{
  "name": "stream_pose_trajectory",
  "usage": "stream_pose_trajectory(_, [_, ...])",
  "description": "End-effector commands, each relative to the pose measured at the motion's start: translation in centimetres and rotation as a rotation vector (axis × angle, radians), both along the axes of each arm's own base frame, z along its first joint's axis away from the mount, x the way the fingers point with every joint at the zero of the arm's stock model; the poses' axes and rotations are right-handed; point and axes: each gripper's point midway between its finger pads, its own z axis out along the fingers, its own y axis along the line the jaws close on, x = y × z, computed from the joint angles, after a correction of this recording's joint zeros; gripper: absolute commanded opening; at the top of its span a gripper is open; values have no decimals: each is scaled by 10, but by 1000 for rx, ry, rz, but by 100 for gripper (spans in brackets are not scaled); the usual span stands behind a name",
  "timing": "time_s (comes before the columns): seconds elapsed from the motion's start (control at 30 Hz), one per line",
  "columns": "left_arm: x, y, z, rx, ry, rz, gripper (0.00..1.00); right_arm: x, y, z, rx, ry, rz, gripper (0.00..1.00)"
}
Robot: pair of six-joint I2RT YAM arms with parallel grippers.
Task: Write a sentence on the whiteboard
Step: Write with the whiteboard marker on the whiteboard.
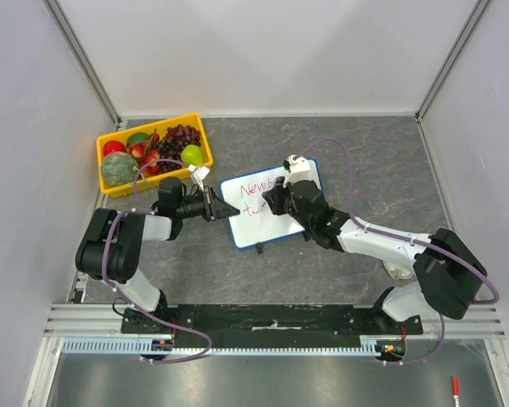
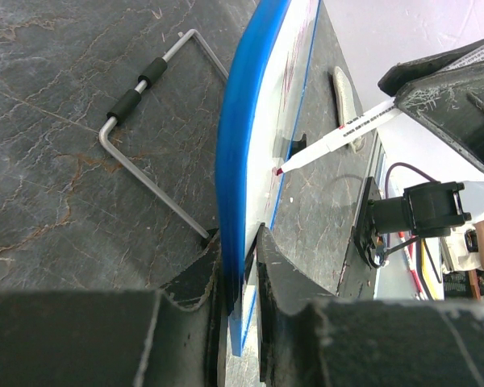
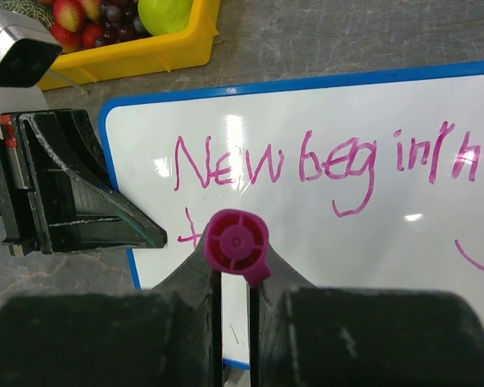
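We find the whiteboard (image 1: pixel 259 222) in the middle of the table (image 1: pixel 365 153), the left gripper (image 1: pixel 225 208) on its left edge, the right gripper (image 1: pixel 271 199) and marker (image 2: pixel 347 129) over it, 1 tray (image 1: pixel 148 125) behind-left.

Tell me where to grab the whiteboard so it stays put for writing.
Grip the whiteboard by its thin blue frame on the short edge nearest the yellow tray, coming from the left with jaws straddling front and back. That edge is thin and clear of the marker writing on its face.
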Motion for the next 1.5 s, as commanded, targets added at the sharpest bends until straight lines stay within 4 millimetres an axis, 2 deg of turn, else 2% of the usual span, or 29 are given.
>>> stream_pose_trajectory(0.0, [6,3,-5,45,-42,14,2,17,-17,12,-35,-39,-80,0])
stream_pose_trajectory(0.17, [6,3,-5,44,-43,12,2,24,-7,29,1,-62,-64,0])
stream_pose_trajectory(0.33, [6,3,-5,45,-40,12,2,24,2,31,27,-58,-36,0])
stream_pose_trajectory(0.6, [7,3,-5,45,-43,12,2,15,5,2,-4,5,8,0])
stream_pose_trajectory(0.77, [7,3,-5,45,-43,12,2,9,3,-10,-20,34,20,0])
stream_pose_trajectory(0.9, [7,3,-5,47,-44,13,2,5,2,-13,-25,43,33,0])
stream_pose_trajectory(1.0, [7,3,-5,47,-43,13,2,2,3,-6,-8,40,41,0])
stream_pose_trajectory(1.17, [7,3,-5,48,-46,14,2,0,3,29,106,13,59,0])
stream_pose_trajectory(1.27, [7,3,-5,48,-44,14,2,4,-3,44,141,-8,45,0])
stream_pose_trajectory(1.33, [7,3,-5,49,-44,13,2,8,-9,47,141,-19,26,0])
stream_pose_trajectory(1.47, [7,3,-5,48,-44,14,2,16,-17,42,117,-19,-8,0])
